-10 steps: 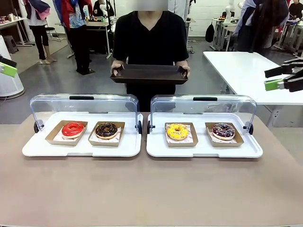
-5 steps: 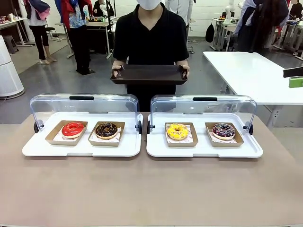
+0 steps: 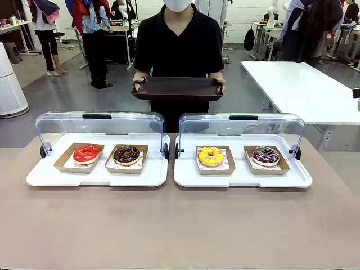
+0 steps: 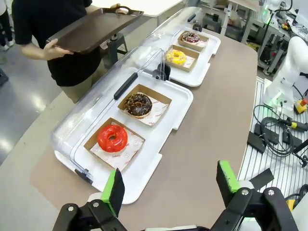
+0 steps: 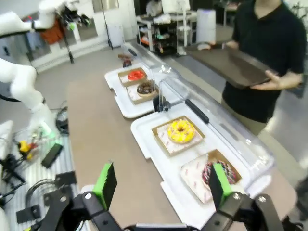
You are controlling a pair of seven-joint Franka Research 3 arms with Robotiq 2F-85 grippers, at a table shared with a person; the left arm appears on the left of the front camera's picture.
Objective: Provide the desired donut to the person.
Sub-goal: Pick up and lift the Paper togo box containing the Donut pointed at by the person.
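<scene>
Four donuts lie in brown paper trays: a red donut point(image 3: 86, 153) point(image 4: 112, 138), a chocolate donut point(image 3: 126, 154) point(image 4: 138, 104), a yellow donut point(image 3: 211, 156) point(image 5: 181, 131) and a dark sprinkled donut point(image 3: 265, 156) point(image 5: 216, 173). Nothing marks one as the desired donut. The person point(image 3: 179, 45) stands at the far side, both hands holding a dark serving tray point(image 3: 177, 88). My left gripper point(image 4: 171, 180) hangs open high above the table's left end. My right gripper point(image 5: 162, 180) hangs open above the right end. Both are well clear of the donuts.
The donuts sit on two white display trays point(image 3: 95, 177) point(image 3: 242, 179) with clear lids point(image 3: 98, 124) point(image 3: 242, 125) tipped back toward the person. The brown table's near half point(image 3: 180, 225) is bare. A white table point(image 3: 292, 84) stands behind right. Cables point(image 4: 274, 139) lie beside the table.
The green-padded fingers seen at the front view's left and right edges have drawn outward, the left ones out of frame, the right ones almost. The person, the tray and the donuts have not moved.
</scene>
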